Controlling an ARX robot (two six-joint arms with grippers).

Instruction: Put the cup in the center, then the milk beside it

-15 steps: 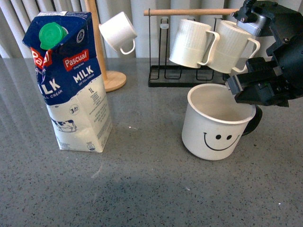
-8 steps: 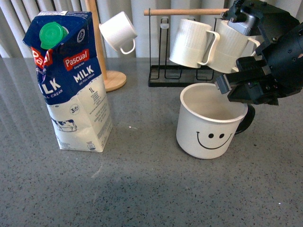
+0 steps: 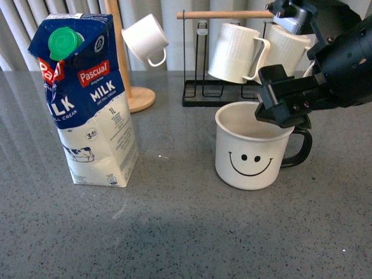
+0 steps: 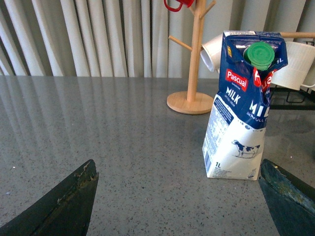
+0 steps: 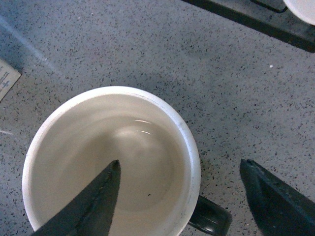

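Note:
The cup (image 3: 250,152), white with a black smiley and black handle, stands upright on the grey table right of centre. My right gripper (image 3: 285,109) is open over its handle-side rim. In the right wrist view one finger (image 5: 93,201) hangs inside the cup (image 5: 74,147) and the other (image 5: 275,196) outside, near the handle (image 5: 209,219), with the right gripper (image 5: 179,164) not gripping the wall. The milk (image 3: 87,99) stands upright at the left. In the left wrist view my left gripper (image 4: 178,196) is open and empty, with the milk (image 4: 243,108) ahead of it.
A wooden mug tree (image 3: 125,70) with a small white mug (image 3: 145,39) stands behind the milk. A black rack (image 3: 215,93) holds ribbed cream mugs (image 3: 232,52) right behind the cup. Grey curtains close the back.
The cup has moved left with my right gripper and gone from tilted to upright on the table. Its handle now shows on the right.

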